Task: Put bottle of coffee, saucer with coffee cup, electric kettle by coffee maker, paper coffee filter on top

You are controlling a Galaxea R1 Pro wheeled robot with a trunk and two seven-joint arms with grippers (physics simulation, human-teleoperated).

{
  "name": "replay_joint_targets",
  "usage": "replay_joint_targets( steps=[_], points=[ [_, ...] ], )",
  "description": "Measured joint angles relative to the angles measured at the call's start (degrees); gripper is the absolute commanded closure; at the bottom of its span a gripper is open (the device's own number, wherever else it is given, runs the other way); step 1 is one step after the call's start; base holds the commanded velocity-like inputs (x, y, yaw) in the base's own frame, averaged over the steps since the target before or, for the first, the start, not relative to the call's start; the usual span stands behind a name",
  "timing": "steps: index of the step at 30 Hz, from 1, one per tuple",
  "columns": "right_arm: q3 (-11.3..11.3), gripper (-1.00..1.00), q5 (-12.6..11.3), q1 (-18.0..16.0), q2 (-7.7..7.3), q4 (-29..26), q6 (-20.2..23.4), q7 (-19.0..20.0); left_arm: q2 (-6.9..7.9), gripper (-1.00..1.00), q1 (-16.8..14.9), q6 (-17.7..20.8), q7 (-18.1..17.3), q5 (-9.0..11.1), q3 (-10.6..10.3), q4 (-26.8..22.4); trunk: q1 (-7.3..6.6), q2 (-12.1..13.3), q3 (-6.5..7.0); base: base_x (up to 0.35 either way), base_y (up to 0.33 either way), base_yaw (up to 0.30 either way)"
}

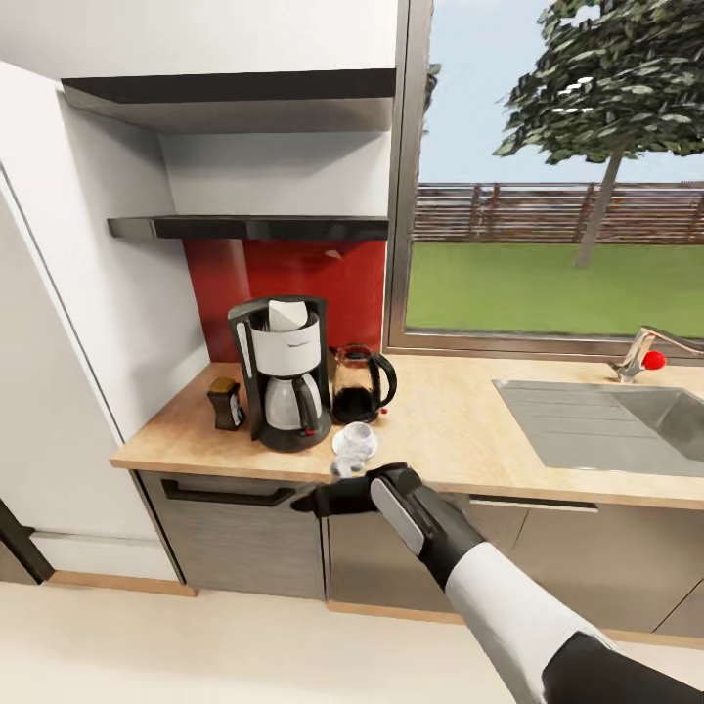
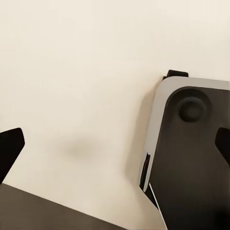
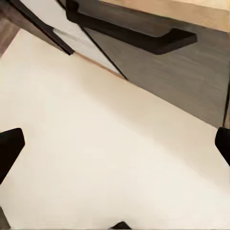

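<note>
From the head camera, the coffee maker (image 1: 284, 376) stands on the kitchen countertop (image 1: 460, 430) with the paper coffee filter (image 1: 287, 314) on top, the bottle of coffee (image 1: 226, 403) at one side, the electric kettle (image 1: 360, 382) at the other, and the coffee cup (image 1: 357, 436) on the saucer (image 1: 354, 446) in front. The right gripper (image 1: 315, 502) hovers at the counter edge. In the left wrist view the fingertips (image 2: 10, 146) are spread wide above pale floor, grasping nothing. The right wrist view likewise shows fingertips (image 3: 10, 143) wide apart and empty, near a drawer handle (image 3: 139, 38).
</note>
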Motion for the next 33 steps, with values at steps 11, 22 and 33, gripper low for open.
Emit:
replay_joint_targets(
  steps=[11, 22, 33],
  points=[
    [3.1, -1.0, 5.4, 3.4, -0.01, 32.9, -7.6, 20.7, -0.06, -1.0, 0.0, 0.0, 0.0, 0.0, -0.2, 0.0, 0.0, 0.0, -0.01, 0.0, 0.0, 0.0],
    [2.4, -1.0, 13.6, 19.7, -1.72, 42.6, -27.7, -3.5, -0.21, -1.0, 0.0, -0.2, -0.1, -0.4, -0.2, 0.0, 0.0, 0.0, -0.01, 0.0, 0.0, 0.0],
    [0.8, -1.0, -4.5, 30.7, -5.1, 42.7, -35.2, -17.1, -0.26, -1.0, 0.0, -0.3, -0.2, -0.4, -0.2, -0.6, 0.0, 0.0, 0.0, 0.0, 0.0, 0.0]
  ],
)
